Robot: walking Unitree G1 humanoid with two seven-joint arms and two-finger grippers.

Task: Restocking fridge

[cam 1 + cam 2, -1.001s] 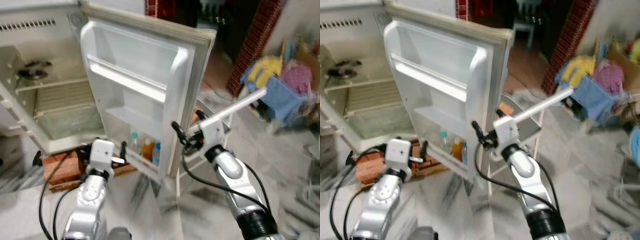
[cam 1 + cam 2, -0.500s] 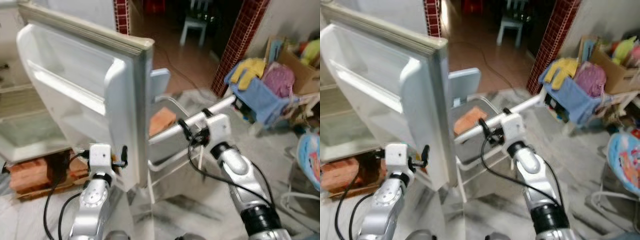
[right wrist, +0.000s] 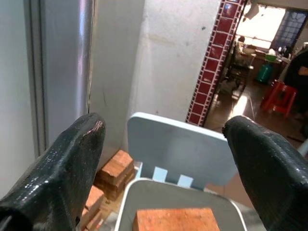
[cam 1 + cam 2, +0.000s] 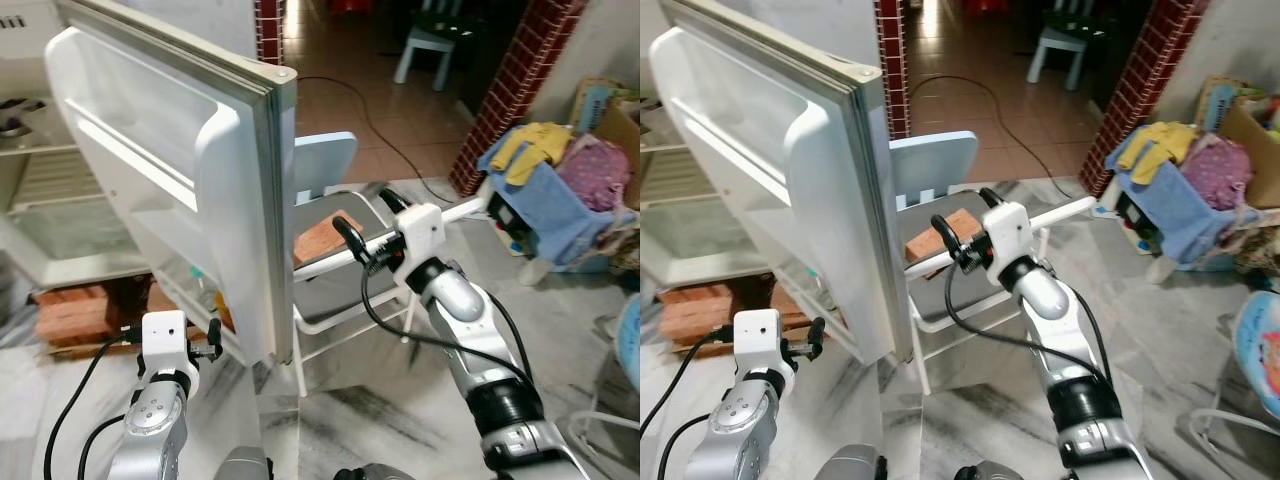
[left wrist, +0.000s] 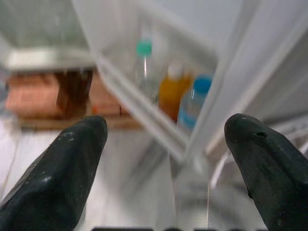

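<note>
The white fridge door (image 4: 170, 170) stands wide open, and I see it nearly edge-on. Its lowest shelf holds a clear bottle with a green cap (image 5: 143, 67), an orange bottle (image 5: 172, 94) and a blue-capped bottle (image 5: 195, 103). The fridge's inside (image 4: 50, 215) lies to the left with some dark items on a shelf. My left gripper (image 5: 163, 139) is open and empty, low in front of that door shelf. Right of the door's edge, my right gripper (image 4: 366, 220) is open and empty above a pale chair (image 4: 325, 165) with a brick (image 3: 173, 220) on its seat.
Bricks (image 4: 75, 310) prop up the fridge at floor level. A pile of cloths and boxes (image 4: 555, 185) sits at the right beside a red-tiled pillar (image 4: 505, 90). A cable (image 4: 375, 115) runs across the tiled floor behind the chair.
The whole view has swung, so the door is now seen from its edge and the chair has come into sight. Both grippers stay open and empty.
</note>
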